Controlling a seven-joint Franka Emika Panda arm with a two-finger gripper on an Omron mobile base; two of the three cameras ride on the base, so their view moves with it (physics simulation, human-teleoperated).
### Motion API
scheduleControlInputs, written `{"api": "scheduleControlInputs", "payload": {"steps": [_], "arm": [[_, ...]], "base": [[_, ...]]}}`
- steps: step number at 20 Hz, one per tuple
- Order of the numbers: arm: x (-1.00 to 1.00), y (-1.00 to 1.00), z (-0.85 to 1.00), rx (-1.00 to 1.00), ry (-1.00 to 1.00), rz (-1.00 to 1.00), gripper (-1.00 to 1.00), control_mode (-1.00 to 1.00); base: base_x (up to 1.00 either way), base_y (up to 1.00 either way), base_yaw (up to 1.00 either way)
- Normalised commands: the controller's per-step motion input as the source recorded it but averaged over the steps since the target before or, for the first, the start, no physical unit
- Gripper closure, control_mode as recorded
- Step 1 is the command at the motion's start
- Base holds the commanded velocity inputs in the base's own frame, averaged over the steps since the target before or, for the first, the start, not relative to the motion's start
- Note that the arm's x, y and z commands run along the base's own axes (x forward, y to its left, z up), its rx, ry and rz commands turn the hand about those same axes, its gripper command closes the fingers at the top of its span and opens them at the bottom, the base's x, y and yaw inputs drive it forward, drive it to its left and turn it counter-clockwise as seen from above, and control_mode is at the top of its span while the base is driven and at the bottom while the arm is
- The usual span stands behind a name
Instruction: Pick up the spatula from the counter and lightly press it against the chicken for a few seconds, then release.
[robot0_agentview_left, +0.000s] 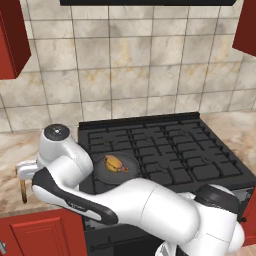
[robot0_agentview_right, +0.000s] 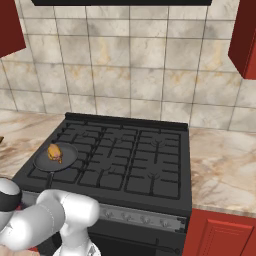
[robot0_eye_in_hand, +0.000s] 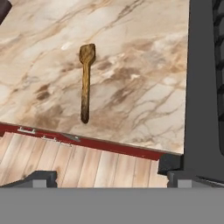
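Note:
A brown wooden spatula lies flat on the marble counter, blade end away from the counter's front edge, handle end near it. My gripper hovers above it, open, with its fingertips wide apart and nothing between them. In the left base view my arm reaches left over the counter, and part of the spatula shows below the hand. The chicken, a golden-brown piece, rests in a dark pan on the front left burner.
The black gas stove borders the counter on the right, and its dark side runs along the hand view. Red cabinet fronts and wooden floor lie below the counter's edge. Red wall cabinets hang above.

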Motion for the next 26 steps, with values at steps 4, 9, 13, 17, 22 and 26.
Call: {"api": "scheduleControlInputs", "payload": {"steps": [4, 9, 13, 17, 22, 26], "arm": [[0.19, 0.20, -0.13, 0.01, 0.02, 0.00, -1.00, -1.00], [0.13, 0.24, -0.16, 0.01, 0.03, 0.00, -1.00, -1.00], [0.08, 0.28, -0.11, 0.00, 0.00, 0.00, -1.00, -1.00], [0.05, 0.08, -0.14, 0.00, 0.02, -0.03, -1.00, -1.00], [0.05, 0.00, -0.21, 0.00, 0.06, -0.03, -1.00, -1.00], [0.10, 0.05, -0.18, 0.00, 0.03, -0.01, -1.00, -1.00]], "base": [[0.00, 0.00, 0.00], [0.00, 0.00, 0.00], [0.00, 0.00, 0.00], [0.00, 0.00, 0.00], [0.00, 0.00, 0.00], [0.00, 0.00, 0.00]]}}
